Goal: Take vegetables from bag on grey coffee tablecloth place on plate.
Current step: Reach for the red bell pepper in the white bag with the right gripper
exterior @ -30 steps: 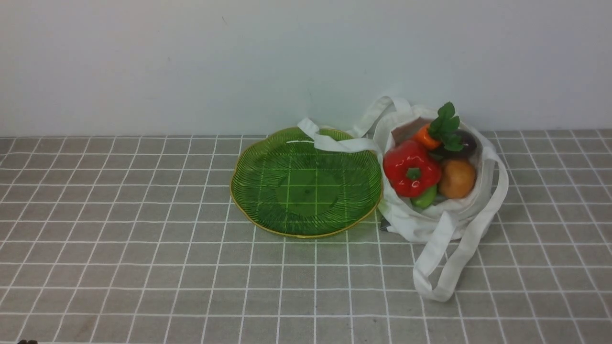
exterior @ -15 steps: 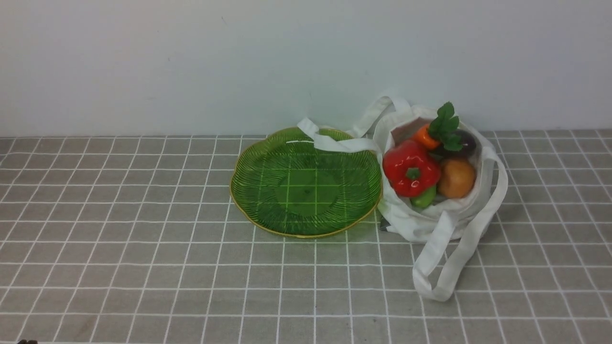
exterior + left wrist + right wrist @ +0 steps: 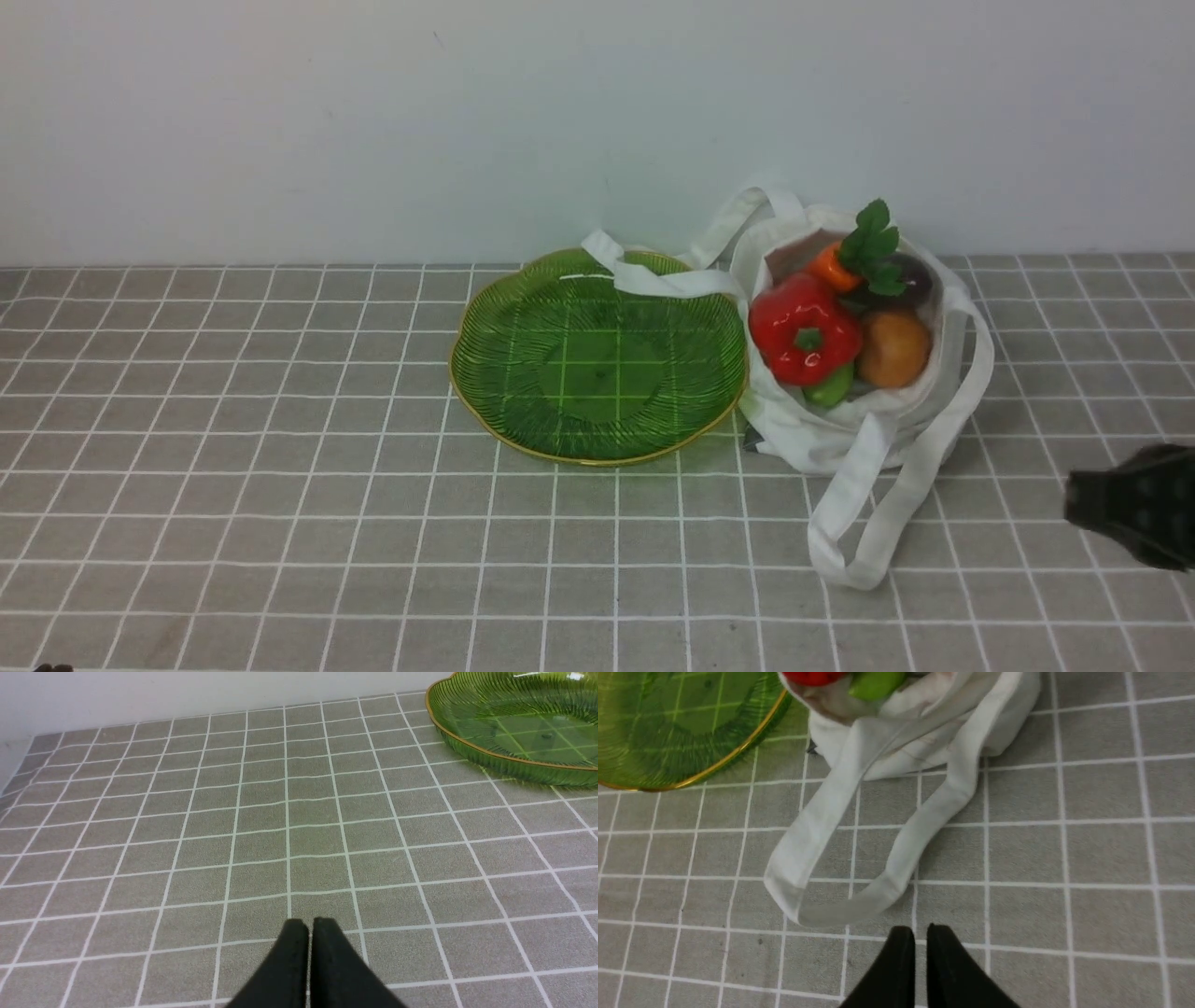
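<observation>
White bag (image 3: 826, 439) holds vegetables (image 3: 803, 331); green plate (image 3: 523, 355) just beside.

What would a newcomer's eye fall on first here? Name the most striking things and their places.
The glossy red pepper stands out first, among the vegetables in the white bag right of centre. Just left of the bag lies the empty green plate, one strap draped over its far rim. The dark right gripper shows at the right edge.

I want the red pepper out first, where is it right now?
Front view, right of centre: the red bell pepper lies in the open white tote bag, left of the tan potato, nearest the green plate.
</observation>
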Tool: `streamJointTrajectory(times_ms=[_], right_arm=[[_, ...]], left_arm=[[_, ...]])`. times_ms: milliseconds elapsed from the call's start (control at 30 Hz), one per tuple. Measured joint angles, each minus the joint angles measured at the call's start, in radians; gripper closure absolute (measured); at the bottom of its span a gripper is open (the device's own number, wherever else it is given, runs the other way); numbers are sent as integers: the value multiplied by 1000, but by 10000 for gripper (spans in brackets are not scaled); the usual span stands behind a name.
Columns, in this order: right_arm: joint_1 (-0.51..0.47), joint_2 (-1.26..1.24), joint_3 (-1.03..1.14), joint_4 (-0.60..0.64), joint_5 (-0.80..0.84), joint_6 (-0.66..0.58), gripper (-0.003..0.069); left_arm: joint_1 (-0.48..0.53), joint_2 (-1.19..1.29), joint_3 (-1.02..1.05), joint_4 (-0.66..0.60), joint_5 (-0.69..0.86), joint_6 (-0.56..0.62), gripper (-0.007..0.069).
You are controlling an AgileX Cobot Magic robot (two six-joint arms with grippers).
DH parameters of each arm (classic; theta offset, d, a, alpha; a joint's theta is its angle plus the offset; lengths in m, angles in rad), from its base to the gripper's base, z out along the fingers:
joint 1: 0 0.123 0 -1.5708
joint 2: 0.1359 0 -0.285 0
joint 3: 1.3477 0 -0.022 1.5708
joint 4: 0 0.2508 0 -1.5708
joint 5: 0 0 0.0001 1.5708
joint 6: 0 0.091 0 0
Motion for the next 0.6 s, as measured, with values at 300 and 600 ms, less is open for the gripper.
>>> streamJointTrajectory(times_ms=[300, 600], right_arm=[[118, 374, -357, 26, -18, -35, 299], [118, 718, -670, 5, -22, 37, -23]], left_arm=[[0, 0, 0, 0, 0, 0, 629], [0, 0, 0, 0, 0, 0, 629]])
